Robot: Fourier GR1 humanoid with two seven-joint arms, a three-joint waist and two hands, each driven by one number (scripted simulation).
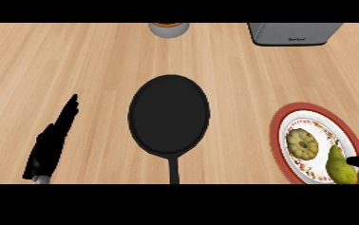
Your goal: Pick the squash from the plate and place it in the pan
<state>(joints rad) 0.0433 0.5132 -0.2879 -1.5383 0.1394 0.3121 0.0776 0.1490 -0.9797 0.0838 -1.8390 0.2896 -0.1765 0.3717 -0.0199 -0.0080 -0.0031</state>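
Squash (303, 143) on plate (279, 133), beside pan (169, 114)

One head view looks steeply down on the wooden tabletop (91, 58), the black pan (169, 114) mid-frame, fairly near.

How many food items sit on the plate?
2: a round squash at the left of the plate, and a pear-shaped fruit at its lower right, partly cut off by the view's edge.

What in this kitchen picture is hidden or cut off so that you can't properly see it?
- Right hand: head view, only a black tip at the right edge.
- Plate: right edge cuts its far side.
- Jar and grey appliance: top edge cuts both.
- Pan: handle end cut at the bottom.
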